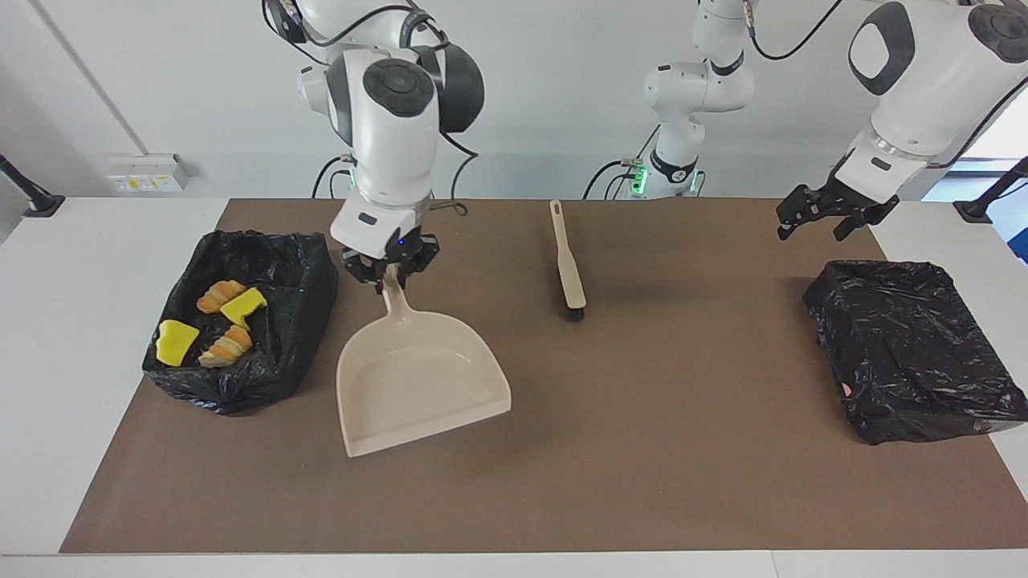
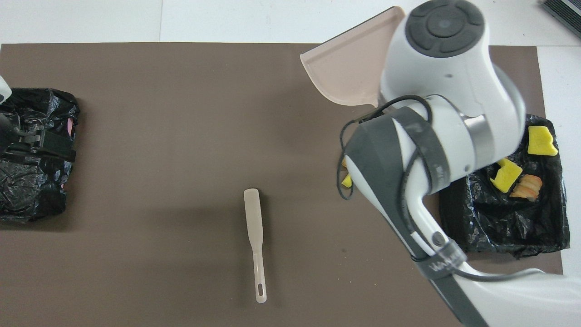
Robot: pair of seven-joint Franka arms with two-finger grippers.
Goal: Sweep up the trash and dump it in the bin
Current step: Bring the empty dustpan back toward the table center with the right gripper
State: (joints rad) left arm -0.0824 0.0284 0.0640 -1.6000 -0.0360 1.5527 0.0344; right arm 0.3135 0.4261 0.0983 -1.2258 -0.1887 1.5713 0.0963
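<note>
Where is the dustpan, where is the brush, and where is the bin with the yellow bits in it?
dustpan (image 1: 418, 385): facing view, on the flat inside of the pan.
brush (image 1: 569, 277): facing view, on the wide beige part above the bristles.
bin (image 1: 309, 277): facing view, on its black bag wall beside the dustpan.
</note>
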